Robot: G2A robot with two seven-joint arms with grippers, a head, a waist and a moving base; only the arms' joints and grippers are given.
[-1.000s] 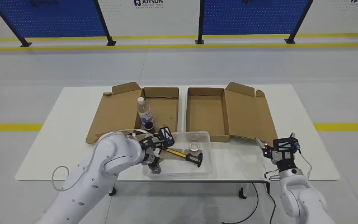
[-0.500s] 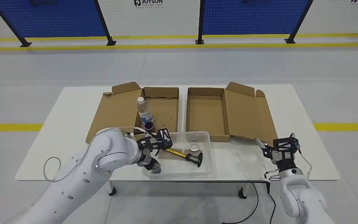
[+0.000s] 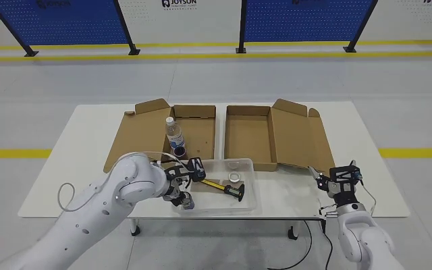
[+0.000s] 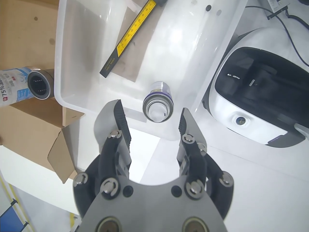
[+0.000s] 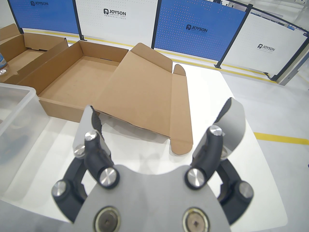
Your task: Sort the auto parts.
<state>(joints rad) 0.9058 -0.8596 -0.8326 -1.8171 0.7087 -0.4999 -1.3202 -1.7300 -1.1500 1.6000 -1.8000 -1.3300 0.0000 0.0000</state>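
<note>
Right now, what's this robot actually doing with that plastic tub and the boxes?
It is sorting auto parts. The left tool hangs open over a small metal cylinder standing in the clear tub, near a yellow caliper. The right tool sits open and empty over the table, beside the empty cardboard box.

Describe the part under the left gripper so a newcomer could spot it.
Find the clear bin at the table's front edge. Under the left gripper, in the bin's corner, sits a small metal cylinder beside the caliper. Unlike the long yellow-and-black caliper, it is round and silvery with a purple band.
</note>
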